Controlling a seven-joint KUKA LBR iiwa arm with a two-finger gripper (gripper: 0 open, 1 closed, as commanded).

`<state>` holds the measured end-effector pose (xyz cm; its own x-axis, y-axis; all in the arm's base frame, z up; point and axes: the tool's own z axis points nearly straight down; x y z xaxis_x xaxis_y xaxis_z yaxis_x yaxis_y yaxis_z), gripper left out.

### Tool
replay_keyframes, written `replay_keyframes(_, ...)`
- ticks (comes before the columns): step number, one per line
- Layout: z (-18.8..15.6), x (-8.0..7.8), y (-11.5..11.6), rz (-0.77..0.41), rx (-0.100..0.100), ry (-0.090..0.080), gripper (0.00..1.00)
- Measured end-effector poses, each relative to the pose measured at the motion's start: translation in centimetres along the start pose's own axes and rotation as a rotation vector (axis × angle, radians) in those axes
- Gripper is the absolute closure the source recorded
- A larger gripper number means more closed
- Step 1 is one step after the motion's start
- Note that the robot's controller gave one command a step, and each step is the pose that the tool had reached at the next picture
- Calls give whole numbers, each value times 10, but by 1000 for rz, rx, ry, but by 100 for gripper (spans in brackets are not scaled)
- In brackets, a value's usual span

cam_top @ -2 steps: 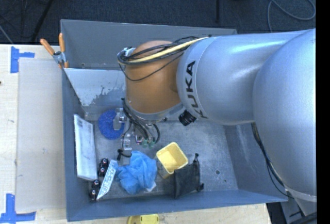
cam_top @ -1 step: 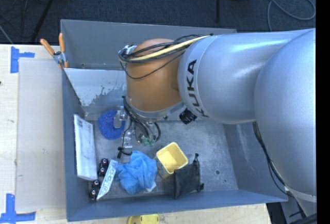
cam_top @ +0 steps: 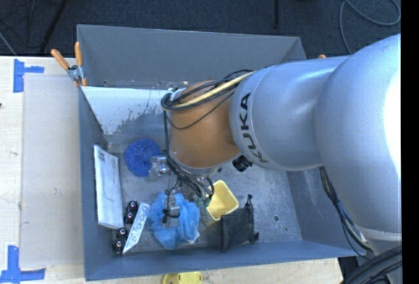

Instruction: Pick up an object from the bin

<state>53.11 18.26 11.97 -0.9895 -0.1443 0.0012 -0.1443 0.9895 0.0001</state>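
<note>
The gripper (cam_top: 172, 212) hangs low at the front of the bin (cam_top: 196, 53), its tip right over a crumpled blue cloth (cam_top: 175, 227) and seemingly pressed into the folds. From the camera view I cannot tell whether it is wide, narrow or gripping anything, because the wrist and its cables cover the tip. The cloth lies near the front wall. A yellow cup (cam_top: 221, 201) sits just beside it on the right, and past that is a black pouch (cam_top: 237, 229). A patterned strip (cam_top: 136, 224) touches the cloth's left edge. Further left lies a flat white packet (cam_top: 107, 186), and a round blue puff (cam_top: 141, 157) sits apart toward the back. The main risk I see is a shallow pinch: soft cloth can bunch and slip free on the lift if only a loose fold is caught. A trailing edge could also drag the strip or tip the yellow cup. Pushing lower could jam the tip against the bin floor, since the cloth hides how deep it goes.
</note>
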Motion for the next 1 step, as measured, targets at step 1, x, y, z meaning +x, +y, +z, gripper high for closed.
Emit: replay_keyframes(1, -6, 36, -13, -135, 1, 6, 0)
